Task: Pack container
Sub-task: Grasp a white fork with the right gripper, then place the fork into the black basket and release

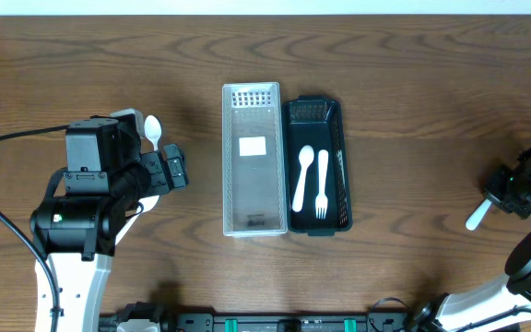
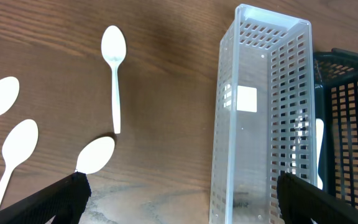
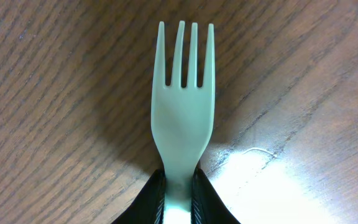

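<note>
A clear perforated bin point(image 1: 252, 161) and a black basket point(image 1: 336, 120) stand side by side at the table's middle. The basket holds a white spoon point(image 1: 302, 175) and a white fork point(image 1: 322, 184). My left gripper point(image 1: 169, 171) is open and empty, left of the bin; its view shows several white spoons point(image 2: 114, 68) on the wood and the clear bin point(image 2: 260, 118). My right gripper point(image 1: 508, 195) at the far right is shut on a white fork point(image 3: 184, 106), held just above the table; the handle shows in the overhead view point(image 1: 477, 218).
The bin carries a white label point(image 1: 252, 146) on its floor. Two spoons show partly beside the left arm in the overhead view; the rest are hidden under it. The table's back edge runs along the top.
</note>
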### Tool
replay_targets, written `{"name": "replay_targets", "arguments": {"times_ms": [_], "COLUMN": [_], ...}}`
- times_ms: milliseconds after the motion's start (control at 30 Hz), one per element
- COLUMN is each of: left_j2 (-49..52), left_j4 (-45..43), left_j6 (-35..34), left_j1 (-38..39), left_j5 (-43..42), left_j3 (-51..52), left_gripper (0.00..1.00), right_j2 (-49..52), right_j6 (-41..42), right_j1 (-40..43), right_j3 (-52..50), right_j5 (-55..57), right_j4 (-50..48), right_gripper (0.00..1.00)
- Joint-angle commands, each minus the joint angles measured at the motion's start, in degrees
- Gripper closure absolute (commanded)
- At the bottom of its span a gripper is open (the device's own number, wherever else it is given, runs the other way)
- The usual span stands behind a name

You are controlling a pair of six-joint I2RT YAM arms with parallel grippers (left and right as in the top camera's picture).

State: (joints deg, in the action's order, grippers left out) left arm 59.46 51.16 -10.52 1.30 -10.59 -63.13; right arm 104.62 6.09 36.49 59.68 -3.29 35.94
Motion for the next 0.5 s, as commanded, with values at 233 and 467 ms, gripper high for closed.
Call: {"name": "replay_targets", "arguments": {"times_ms": [233,467], "left_j2": [0.0,0.0], "left_j4": [0.0,0.0], "left_j6": [-0.1,-0.1], "left_j1": [0.1,0.1], "left_j5": [-0.5,-0.5], "left_j3": [-1.1,-1.1], "left_gripper": [0.02,0.02], "right_j2": [-7.5,-17.5], "right_j6": [1.6,7.7], "right_j1": [-13.1,-31.1], "right_j3": [6.3,15.1], "right_j5": [-1.7,-1.3], "right_j4": [7.5,12.3], "right_gripper": [0.99,0.99]}}
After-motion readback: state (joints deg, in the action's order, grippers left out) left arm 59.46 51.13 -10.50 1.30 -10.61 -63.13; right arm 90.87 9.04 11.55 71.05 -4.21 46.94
